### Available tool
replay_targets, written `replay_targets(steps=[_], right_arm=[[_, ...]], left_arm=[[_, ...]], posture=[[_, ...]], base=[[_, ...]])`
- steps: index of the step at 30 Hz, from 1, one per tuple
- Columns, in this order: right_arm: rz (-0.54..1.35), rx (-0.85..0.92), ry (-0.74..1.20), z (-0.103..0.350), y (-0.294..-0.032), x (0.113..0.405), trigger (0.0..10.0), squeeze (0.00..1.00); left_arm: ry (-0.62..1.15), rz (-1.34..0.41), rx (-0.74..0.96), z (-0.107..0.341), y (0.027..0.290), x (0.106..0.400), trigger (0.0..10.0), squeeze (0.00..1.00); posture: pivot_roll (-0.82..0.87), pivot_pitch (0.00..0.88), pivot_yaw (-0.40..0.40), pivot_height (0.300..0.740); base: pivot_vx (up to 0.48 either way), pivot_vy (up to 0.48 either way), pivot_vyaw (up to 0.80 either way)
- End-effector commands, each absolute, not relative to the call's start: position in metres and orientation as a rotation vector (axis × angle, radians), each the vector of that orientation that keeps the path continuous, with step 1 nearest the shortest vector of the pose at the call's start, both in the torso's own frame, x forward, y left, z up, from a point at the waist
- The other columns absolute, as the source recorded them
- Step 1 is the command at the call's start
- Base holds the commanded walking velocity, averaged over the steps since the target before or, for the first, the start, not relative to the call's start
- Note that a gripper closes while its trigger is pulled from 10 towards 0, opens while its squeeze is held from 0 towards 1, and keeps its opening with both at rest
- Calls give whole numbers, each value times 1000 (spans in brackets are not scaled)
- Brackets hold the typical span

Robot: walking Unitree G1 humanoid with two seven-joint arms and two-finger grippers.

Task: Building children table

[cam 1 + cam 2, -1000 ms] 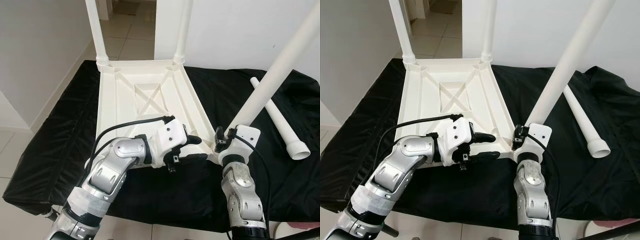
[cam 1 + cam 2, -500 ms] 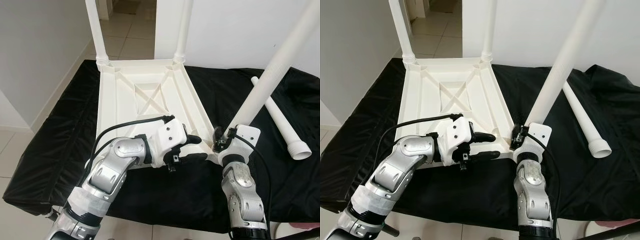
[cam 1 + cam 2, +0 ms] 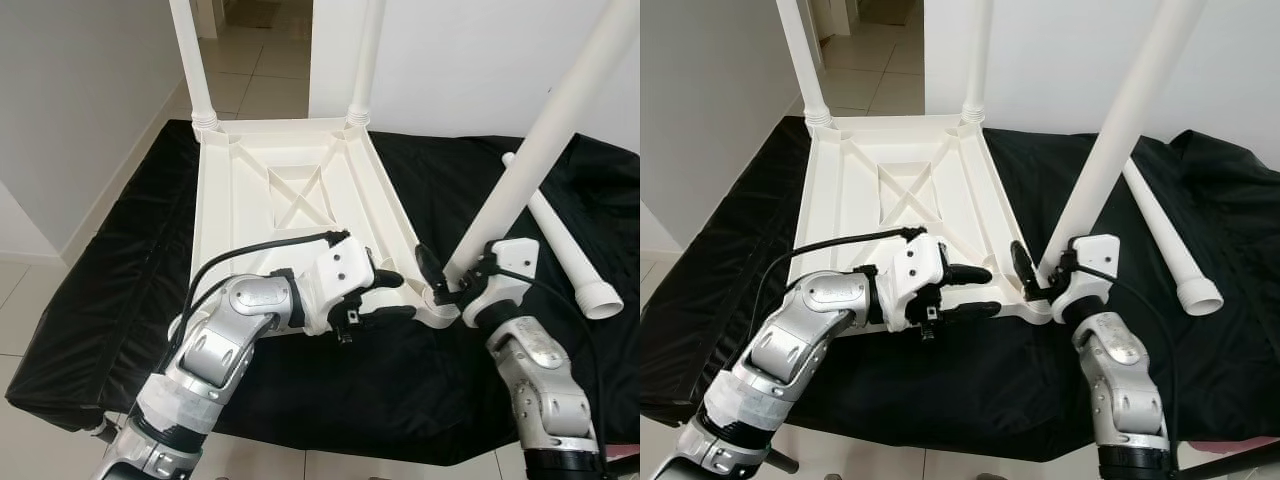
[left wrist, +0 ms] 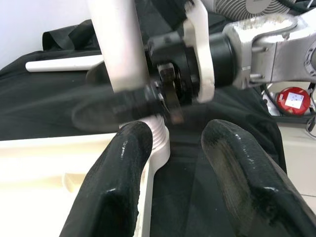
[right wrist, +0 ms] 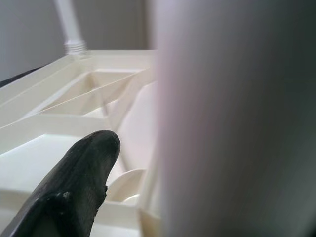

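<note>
Right arm has swung outward since a second ago, forearm now angled off to the robot's right, and the right tool [image 3: 438, 275] has its black fingers spread around the base of the third leg [image 3: 540, 150] instead of pinching it. That leg leans, its foot at the near right corner socket of the upturned children table [image 3: 300, 190], which lies on a surface draped in black cloth [image 3: 100, 290]. Left tool [image 3: 385, 296] sits at the table's near edge just beside that socket, fingers apart, hovering above the frame. Two legs stand upright in the far corners; a fourth leg [image 3: 560, 245] lies loose on the cloth, off to the right. Step in hand looks like seating or screwing the third leg. Next move likely calls for regripping the leg, straightening it upright and turning it home while the left tool holds the frame.
</note>
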State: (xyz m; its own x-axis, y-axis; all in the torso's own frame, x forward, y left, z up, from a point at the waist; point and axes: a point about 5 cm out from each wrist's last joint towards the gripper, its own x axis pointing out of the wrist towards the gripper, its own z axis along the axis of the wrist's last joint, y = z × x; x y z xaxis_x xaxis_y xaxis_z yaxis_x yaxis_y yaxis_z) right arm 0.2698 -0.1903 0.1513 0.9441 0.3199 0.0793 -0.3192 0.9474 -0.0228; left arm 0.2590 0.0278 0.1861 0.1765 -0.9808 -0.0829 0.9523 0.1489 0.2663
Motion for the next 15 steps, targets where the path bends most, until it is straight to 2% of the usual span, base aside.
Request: replay_targets(steps=[1,13,14,15], right_arm=[[392,-27,-77,149,-192,271,10000,0],[543,-105,-19,136,-203,277,10000,0],[560,-156,11,131,-206,279,7059,0],[560,-156,11,131,-206,279,7059,0]], left_arm=[[-135,-1328,293,190,27,262,10000,0],[-131,-1289,298,188,22,264,10000,0],[-133,-1282,296,189,20,264,10000,0],[-133,-1282,296,189,20,264,10000,0]], posture=[[-103,0,-6,740],[-99,0,0,740],[-96,0,0,740],[-96,0,0,740]], base=[[0,0,0],[0,0,0],[0,0,0],[0,0,0]])
